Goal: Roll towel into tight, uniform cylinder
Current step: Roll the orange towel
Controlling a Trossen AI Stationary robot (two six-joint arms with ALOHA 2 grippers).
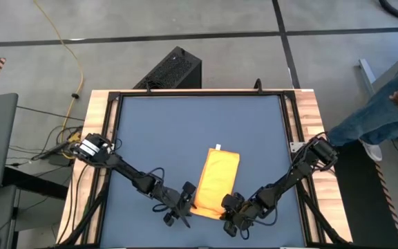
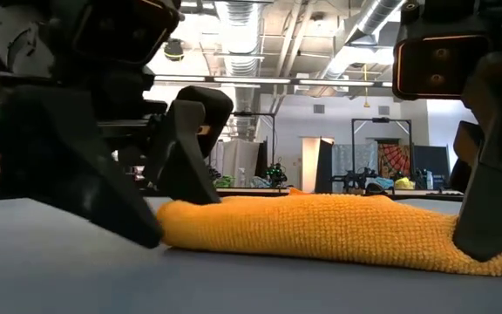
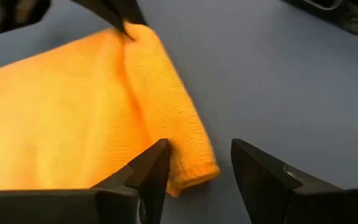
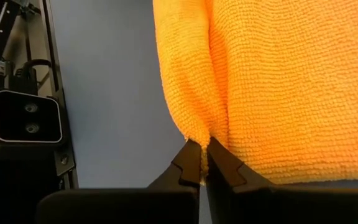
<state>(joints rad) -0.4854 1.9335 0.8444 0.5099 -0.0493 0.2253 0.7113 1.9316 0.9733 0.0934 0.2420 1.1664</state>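
Right claw (image 4: pixel 199 163) pinched shut on the near rolled edge of the towel (image 1: pixel 216 181). Left claw (image 3: pixel 194 167) about half open, holding nothing, just beside the other end of that edge. Yellow towel flat on the blue mat (image 1: pixel 185 124) on the worktop. Probably soft, light, floppy; best gripped at both ends of the fold.

Two dark jointed arms, looped black cables, wedge-shaped black fingers (image 3: pixel 151 174).

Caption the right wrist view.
Right gripper pinches the rolled edge of the towel on the blue mat.
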